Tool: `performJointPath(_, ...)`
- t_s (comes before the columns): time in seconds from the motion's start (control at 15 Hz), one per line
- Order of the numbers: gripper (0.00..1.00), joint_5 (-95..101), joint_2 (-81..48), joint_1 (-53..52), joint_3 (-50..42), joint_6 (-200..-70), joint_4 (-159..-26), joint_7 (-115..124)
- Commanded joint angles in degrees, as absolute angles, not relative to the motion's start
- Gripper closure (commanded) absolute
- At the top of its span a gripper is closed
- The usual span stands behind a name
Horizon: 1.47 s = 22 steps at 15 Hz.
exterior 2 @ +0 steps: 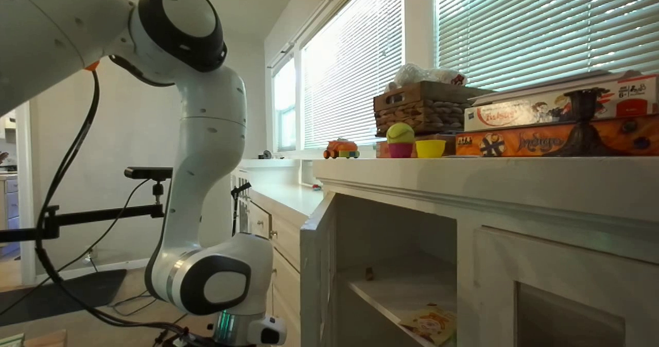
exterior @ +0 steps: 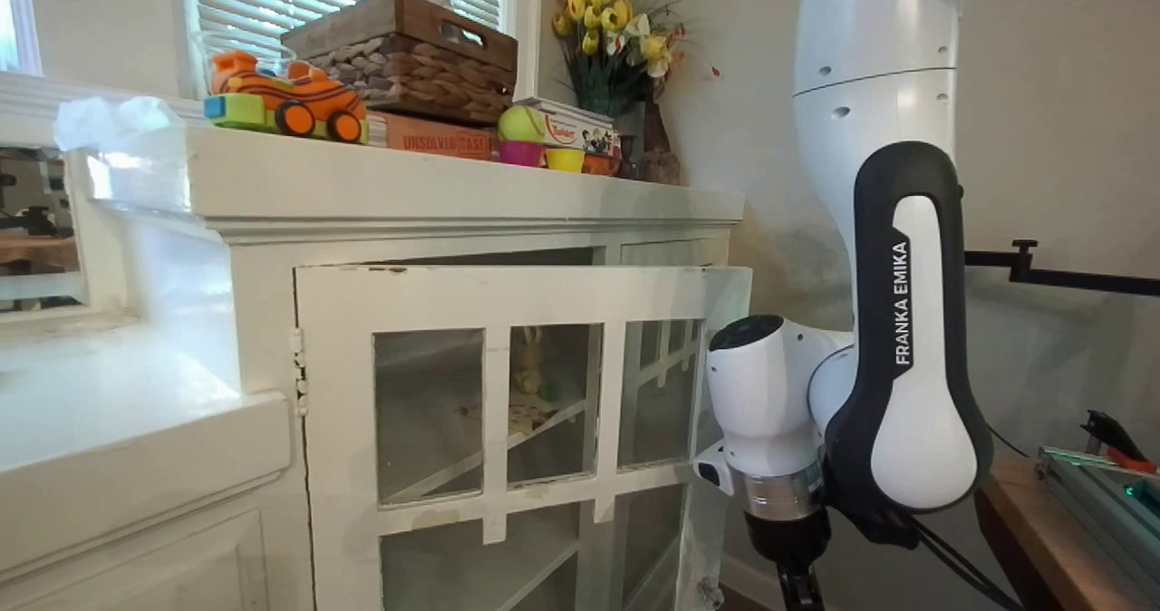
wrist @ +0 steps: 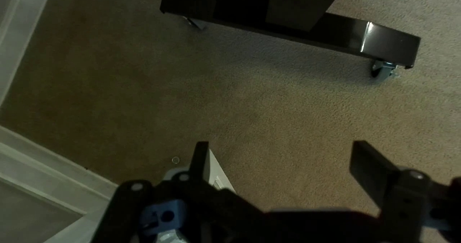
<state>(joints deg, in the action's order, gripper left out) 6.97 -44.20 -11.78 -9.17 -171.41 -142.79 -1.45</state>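
Observation:
My gripper [wrist: 281, 145] is open, with nothing between its fingers, and points down over beige carpet [wrist: 273, 109]. In an exterior view only the upper part of the gripper [exterior: 799, 584] shows, at the bottom edge. It is nearest the free edge of a white cabinet door [exterior: 535, 295] with glass panes, which stands open. The door also shows edge-on in an exterior view [exterior 2: 314, 270]. In the wrist view a strip of the door [wrist: 220, 174] shows beside the left finger; I cannot tell whether they touch. A rabbit figure [exterior: 530, 364] and a yellow packet [exterior 2: 433, 322] are on the cabinet's shelf [exterior 2: 396, 290].
On the cabinet top stand a wicker basket [exterior: 435, 72], an orange toy car [exterior: 290, 99], a yellow cup [exterior 2: 430, 149], game boxes [exterior 2: 515, 118] and flowers [exterior: 607, 22]. A wooden table [exterior: 1042, 520] is at right. A black wheeled base [wrist: 324, 30] stands on the carpet.

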Motion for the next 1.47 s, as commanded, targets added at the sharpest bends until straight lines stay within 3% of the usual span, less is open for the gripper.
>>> performJointPath(0.0, 0.0, 6.79, -40.12, -11.42, -10.81, -170.38, -147.14, -0.04)
performJointPath(1.0, 0.0, 8.34, -29.18, -23.55, -34.19, -172.13, -160.23, 4.04)
performJointPath(1.4, 0.0, 8.22, -29.06, -26.97, -41.91, -171.88, -157.19, 5.64)
